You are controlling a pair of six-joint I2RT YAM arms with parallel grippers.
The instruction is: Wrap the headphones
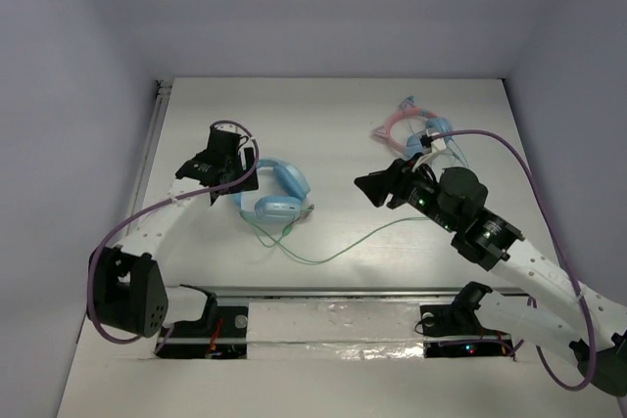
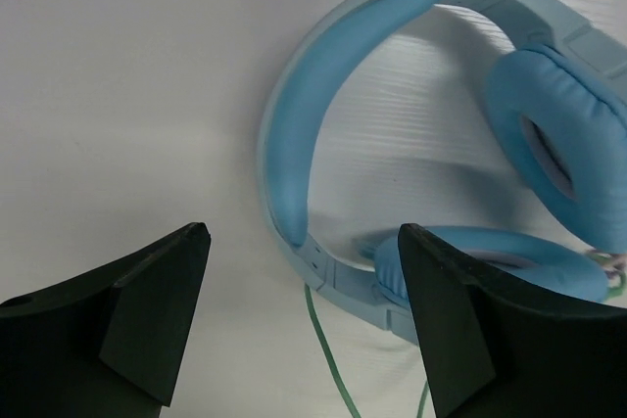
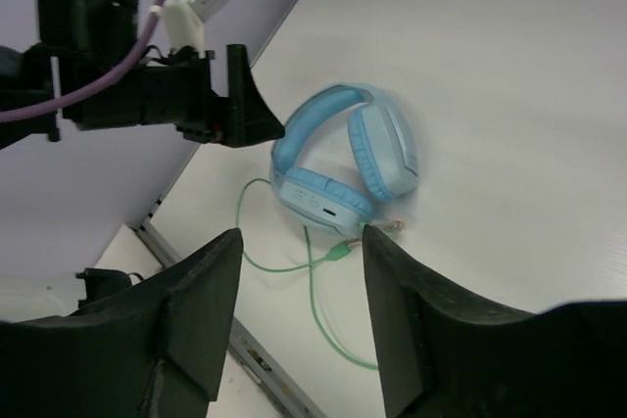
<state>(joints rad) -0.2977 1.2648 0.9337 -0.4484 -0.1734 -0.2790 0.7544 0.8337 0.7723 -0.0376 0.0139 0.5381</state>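
The white tabletop carries the light-blue over-ear headphones, lying flat left of centre with the cups toward the near edge. The left end effector is released, jaws spread wide, positioned directly above the headband; contact cannot be determined. The right end effector is half open and closing, holding nothing, well apart from the headphones on their right. A smaller pink-banded headset lies at the far right. The thin green cable trails unwound from the headphones rightward across the tabletop.
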